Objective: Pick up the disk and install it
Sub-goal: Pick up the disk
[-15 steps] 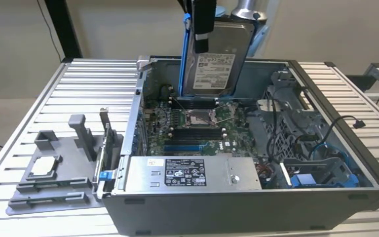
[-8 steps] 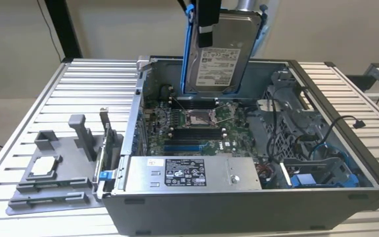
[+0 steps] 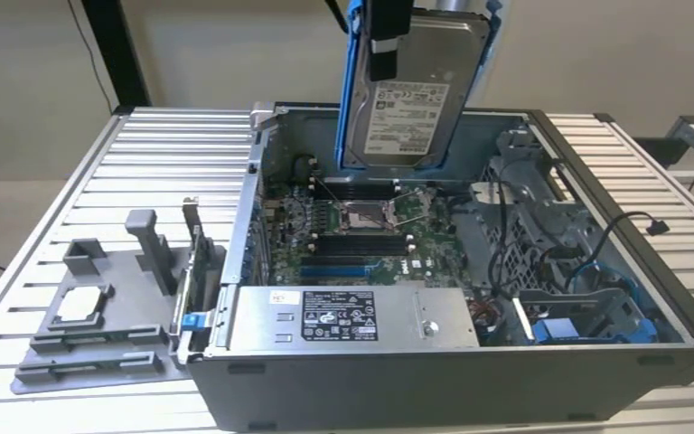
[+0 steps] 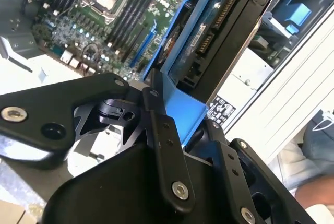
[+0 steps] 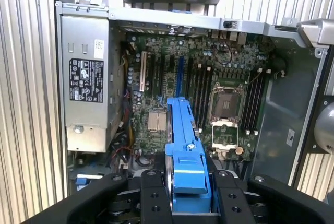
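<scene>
Black hand [image 5: 189, 195] clenching blue plastic carrier frame of flat silver metal disk [image 3: 403, 107] with white label. Disk hanging upright, long axis vertical, directly below hand, above green motherboard [image 3: 360, 221] inside open grey computer case [image 3: 636, 357] sitting on slatted metal tabletop [image 3: 166, 154].

Computer case [image 3: 444, 384]: on the bench [image 3: 166, 154], open side up.
Motherboard [image 3: 360, 244]: on the case's floor.
Power supply [image 3: 347, 316]: in the case, along its near wall in the exterior view.
Disk [image 3: 414, 99]: upright above the case's far part, over the motherboard, clamped in the pincer [image 5: 190, 198].
Fixture tray [image 3: 94, 353]: on the bench, just beside the case at the exterior view's left.
Processor chip [image 3: 82, 303]: on that tray, outside the case.
</scene>
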